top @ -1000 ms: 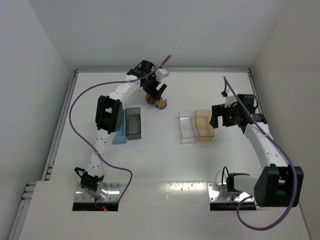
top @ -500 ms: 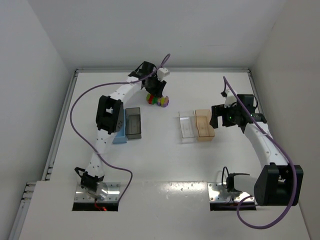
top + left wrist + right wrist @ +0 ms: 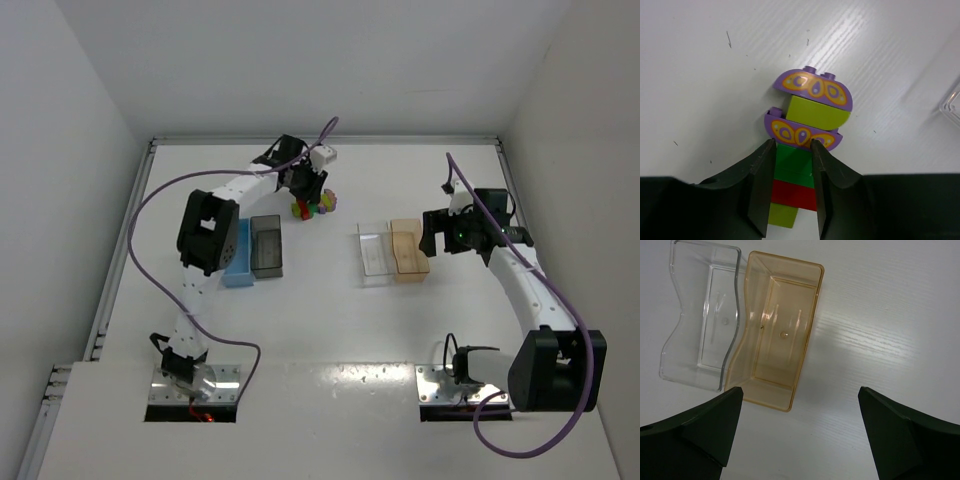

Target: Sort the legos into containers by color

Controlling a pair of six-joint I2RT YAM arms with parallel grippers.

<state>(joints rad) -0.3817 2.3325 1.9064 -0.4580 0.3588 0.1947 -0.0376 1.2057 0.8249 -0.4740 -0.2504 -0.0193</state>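
Opening around the green brick (image 3: 794, 165) of the stacked legos (image 3: 812, 112) near the grey bin (image 3: 266, 245), the left tool (image 3: 793, 146) likely must pull it free next; right tool (image 3: 800, 389) gapes wide.

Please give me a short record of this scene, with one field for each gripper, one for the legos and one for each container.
left gripper: opening around the green brick of the lego stack
right gripper: open, holds nothing, near the tan bin
lego stack: six bricks joined in a row
tan bin: empty
clear bin: empty, touching the tan bin
grey bin: looks empty
blue bin: beside the grey bin, partly hidden by the left arm
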